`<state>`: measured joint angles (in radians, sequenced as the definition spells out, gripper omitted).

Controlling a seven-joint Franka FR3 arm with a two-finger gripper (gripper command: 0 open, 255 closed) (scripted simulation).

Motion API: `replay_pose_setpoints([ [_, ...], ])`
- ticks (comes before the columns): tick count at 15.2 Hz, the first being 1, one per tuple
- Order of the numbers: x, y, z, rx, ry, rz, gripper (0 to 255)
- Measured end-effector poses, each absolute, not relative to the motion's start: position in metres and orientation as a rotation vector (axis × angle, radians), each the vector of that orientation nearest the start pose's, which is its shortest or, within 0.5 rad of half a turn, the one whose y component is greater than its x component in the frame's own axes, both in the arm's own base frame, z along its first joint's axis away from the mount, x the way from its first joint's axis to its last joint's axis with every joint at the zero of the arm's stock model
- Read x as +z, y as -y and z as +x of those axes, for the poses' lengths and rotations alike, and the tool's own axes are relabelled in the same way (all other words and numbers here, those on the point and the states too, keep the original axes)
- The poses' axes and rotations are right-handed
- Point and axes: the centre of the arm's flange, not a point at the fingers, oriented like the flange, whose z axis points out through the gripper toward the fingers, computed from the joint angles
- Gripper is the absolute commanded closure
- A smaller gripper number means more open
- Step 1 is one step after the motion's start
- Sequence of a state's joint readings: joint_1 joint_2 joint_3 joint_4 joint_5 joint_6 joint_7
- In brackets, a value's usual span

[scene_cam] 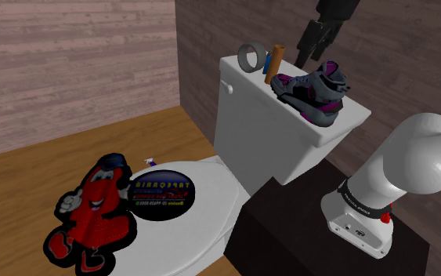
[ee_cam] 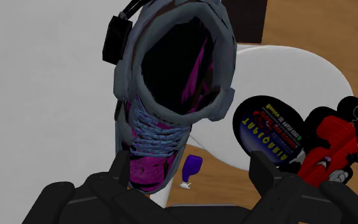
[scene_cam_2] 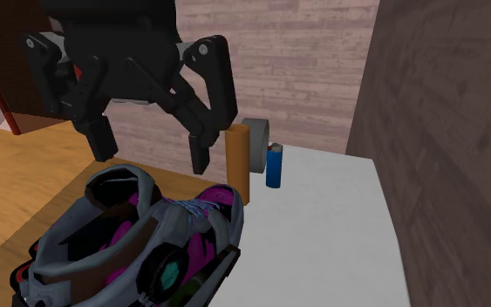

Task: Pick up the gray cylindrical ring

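The gray ring (scene_cam: 250, 57) (scene_cam_2: 256, 144), a smooth, short hoop, stands on its edge on the flat white tank lid (scene_cam: 355, 118) (scene_cam_2: 330, 227). It is apart from the laced gray-and-purple shoe (scene_cam: 320, 90) (scene_cam_2: 139, 235) (ee_cam: 171, 83), with an upright orange cylinder (scene_cam: 272, 65) (scene_cam_2: 237, 161) between them. The ring's axis lies level. The black gripper (scene_cam: 309, 55) (scene_cam_2: 152, 155) (ee_cam: 191, 165) hangs over the shoe, its fingers spread wide and holding nothing.

On the tank lid (scene_cam: 246, 78) we find, from the shoulder view's left to right, the ring (scene_cam: 249, 56), the small bottle (scene_cam_2: 274, 166), the upright stick (scene_cam: 272, 65) and the shoe (scene_cam: 316, 90). Below it, on the toilet lid (scene_cam: 211, 196), the round disc (scene_cam: 162, 192) lies just right of the flat figure (scene_cam: 93, 212).
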<state>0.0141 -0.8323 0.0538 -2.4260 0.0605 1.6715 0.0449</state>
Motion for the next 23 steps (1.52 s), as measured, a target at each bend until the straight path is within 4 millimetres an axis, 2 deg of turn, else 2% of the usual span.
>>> replay_pose_setpoints([
  [1, 0.580, -0.031, 0.303, -0.118, 0.005, -3.115, 0],
  [3, 0.580, -0.028, 0.320, -0.107, -0.010, -3.117, 0],
  [6, 0.581, -0.023, 0.357, -0.079, -0.044, -3.122, 0],
  [18, 0.570, 0.019, 0.524, 0.039, -0.194, -3.135, 0],
  [20, 0.567, 0.023, 0.532, 0.048, -0.204, -3.136, 0],
  [23, 0.552, 0.025, 0.535, 0.051, -0.207, -3.136, 0],
])
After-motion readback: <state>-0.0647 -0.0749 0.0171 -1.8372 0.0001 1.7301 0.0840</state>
